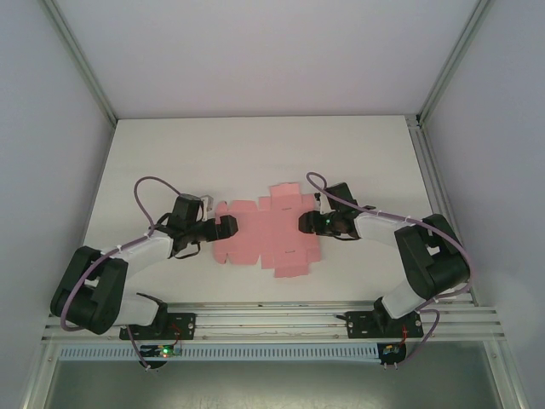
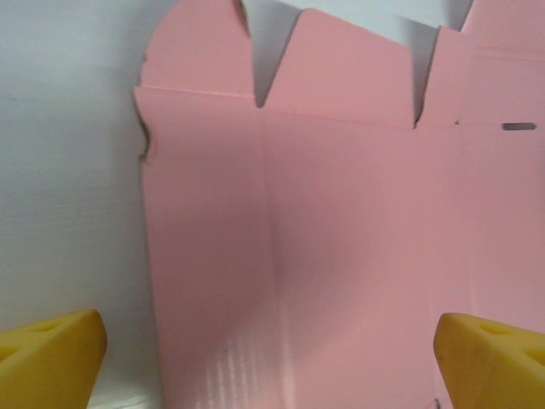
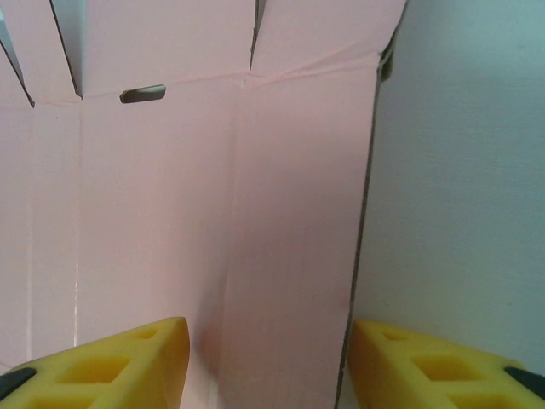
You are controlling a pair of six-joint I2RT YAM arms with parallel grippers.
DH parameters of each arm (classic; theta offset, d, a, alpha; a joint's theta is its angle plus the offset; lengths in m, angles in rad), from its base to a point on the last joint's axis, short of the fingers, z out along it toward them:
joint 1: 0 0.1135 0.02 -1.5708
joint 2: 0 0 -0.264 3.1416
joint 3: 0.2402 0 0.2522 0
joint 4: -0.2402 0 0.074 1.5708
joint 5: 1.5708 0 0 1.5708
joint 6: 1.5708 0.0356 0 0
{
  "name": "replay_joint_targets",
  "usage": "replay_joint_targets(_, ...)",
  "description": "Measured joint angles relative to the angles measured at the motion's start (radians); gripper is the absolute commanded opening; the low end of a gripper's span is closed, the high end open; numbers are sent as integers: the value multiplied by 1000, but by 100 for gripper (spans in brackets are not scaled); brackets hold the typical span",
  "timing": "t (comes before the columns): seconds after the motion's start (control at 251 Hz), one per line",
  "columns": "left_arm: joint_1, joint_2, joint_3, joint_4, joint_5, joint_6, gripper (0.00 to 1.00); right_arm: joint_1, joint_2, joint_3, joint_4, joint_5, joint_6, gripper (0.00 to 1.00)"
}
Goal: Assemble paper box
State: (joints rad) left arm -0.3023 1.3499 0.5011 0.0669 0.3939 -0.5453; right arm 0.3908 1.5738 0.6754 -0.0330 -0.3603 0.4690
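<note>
Pink thin card, the paper box point(image 1: 264, 234) lies flat on the table point(image 1: 170, 153). It looks light, floppy and easily creased, so edge flaps are probably the best hold. The left gripper point(image 1: 226, 227) and right gripper point(image 1: 304, 223) stand with jaws apart over its ends.

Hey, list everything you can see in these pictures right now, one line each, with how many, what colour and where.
flat pink die-cut card sheet: one, pink, lying mid-table between the two grippers
white table: one, white, under the sheet
enclosure walls: three, whitish, left, back and right of the table
metal rail: one, silver, near edge, carrying the arm bases
left arm: one, black and white, purple cable, reaching right
right arm: one, black and white, purple cable, reaching left
left gripper: one, yellow fingers, open at the sheet's left end
right gripper: one, yellow fingers, open at the sheet's right end
</note>
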Motion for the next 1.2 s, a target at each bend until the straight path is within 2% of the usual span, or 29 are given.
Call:
replay_joint_targets(0.136,0,2,-19,66,55,-42,79,0,0,-7,13,3,2,50)
replay_joint_targets(0.359,0,-65,-30,103,88,-89,60,-2,3,-23,43,7,6,49)
replay_joint_targets(0.415,0,-87,-31,109,95,-98,48,-2,0,-29,54,3,7,50)
replay_joint_targets(0.495,0,-111,-36,125,102,-106,22,-2,-8,-40,72,-2,7,49)
replay_joint_targets(0.591,0,-134,-50,137,103,-117,0,-2,-22,-56,95,-14,4,48)
replay_joint_targets(0.734,0,-179,-72,142,100,-117,0,0,-60,-92,117,-60,-9,44)
replay_joint_targets(0.874,0,-262,-105,163,100,-122,0,0,-178,-126,130,-138,-35,42)
replay_joint_targets(1.117,0,-522,-197,254,93,-192,0,0,-417,-150,177,-251,-95,43)
replay_joint_targets(1.201,0,-611,-209,267,90,-204,0,0,-491,-169,185,-255,-121,35)
